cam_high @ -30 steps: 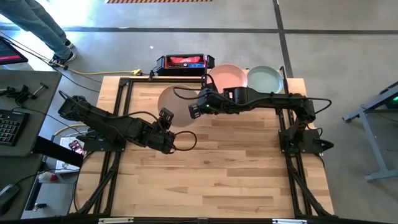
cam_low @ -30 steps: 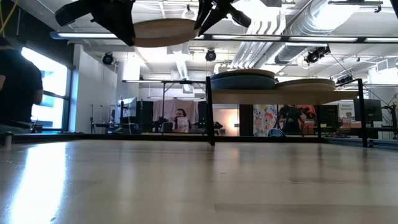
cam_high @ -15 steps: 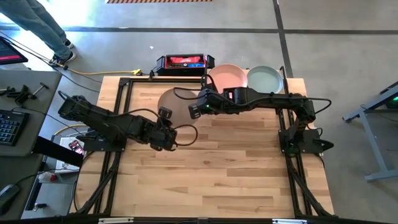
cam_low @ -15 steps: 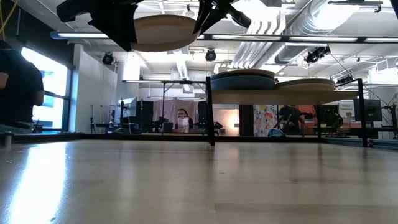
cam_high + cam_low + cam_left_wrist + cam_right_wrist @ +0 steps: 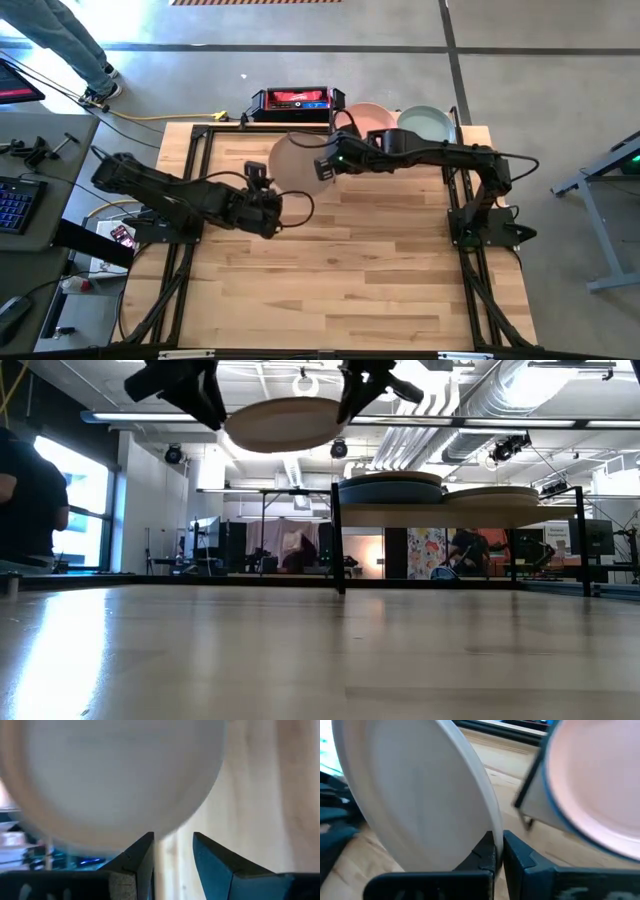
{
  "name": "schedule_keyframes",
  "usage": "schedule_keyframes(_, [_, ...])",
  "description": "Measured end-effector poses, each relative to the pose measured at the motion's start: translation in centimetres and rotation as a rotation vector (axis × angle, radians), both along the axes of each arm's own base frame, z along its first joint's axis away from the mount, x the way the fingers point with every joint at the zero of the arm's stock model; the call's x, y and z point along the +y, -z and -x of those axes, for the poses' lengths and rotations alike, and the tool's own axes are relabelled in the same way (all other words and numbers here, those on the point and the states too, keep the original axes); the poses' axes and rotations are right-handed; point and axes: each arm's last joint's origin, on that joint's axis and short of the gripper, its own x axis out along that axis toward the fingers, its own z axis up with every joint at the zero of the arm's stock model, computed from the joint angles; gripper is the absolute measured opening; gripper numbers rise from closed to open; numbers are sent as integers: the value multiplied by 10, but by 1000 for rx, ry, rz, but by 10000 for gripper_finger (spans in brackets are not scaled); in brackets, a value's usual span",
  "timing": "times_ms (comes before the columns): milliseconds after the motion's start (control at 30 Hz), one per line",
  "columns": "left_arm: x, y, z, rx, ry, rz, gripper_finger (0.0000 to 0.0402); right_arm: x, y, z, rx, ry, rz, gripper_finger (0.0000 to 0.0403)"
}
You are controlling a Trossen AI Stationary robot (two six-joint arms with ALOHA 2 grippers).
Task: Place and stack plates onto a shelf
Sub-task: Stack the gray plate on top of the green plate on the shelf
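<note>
Since the earlier frames, the cream plate [image 5: 297,161] has travelled right, toward the shelf [image 5: 462,134], and the left gripper [image 5: 262,187] has let go of it and sits just near of its rim.

High view: the right gripper [image 5: 327,165] grips the plate's right edge above the bench [image 5: 330,270]. The shelf stands at the far right corner, carrying a pale pink plate [image 5: 368,116] on its left half and a sage green plate [image 5: 427,122] on its right. The held plate lies just left of the pink one, so the coming move likely runs rightward; the right arm is the nearer.

Low view: the cream plate hangs roughly level, higher than the shelf's stacks, between both grippers.

Left wrist view: the left jaws stand a little apart, empty, the plate's rim just beyond their tips.

Right wrist view: the right jaws are pinched nearly closed on the cream plate's thin rim, with the pink plate and a black shelf post close by.
</note>
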Motion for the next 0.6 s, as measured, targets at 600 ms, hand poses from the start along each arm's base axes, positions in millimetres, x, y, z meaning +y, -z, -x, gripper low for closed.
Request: schedule_keyframes(600, [13, -39, 37, -266, -98, 14, 127, -42, -58, 114, 94, 199, -12, 0])
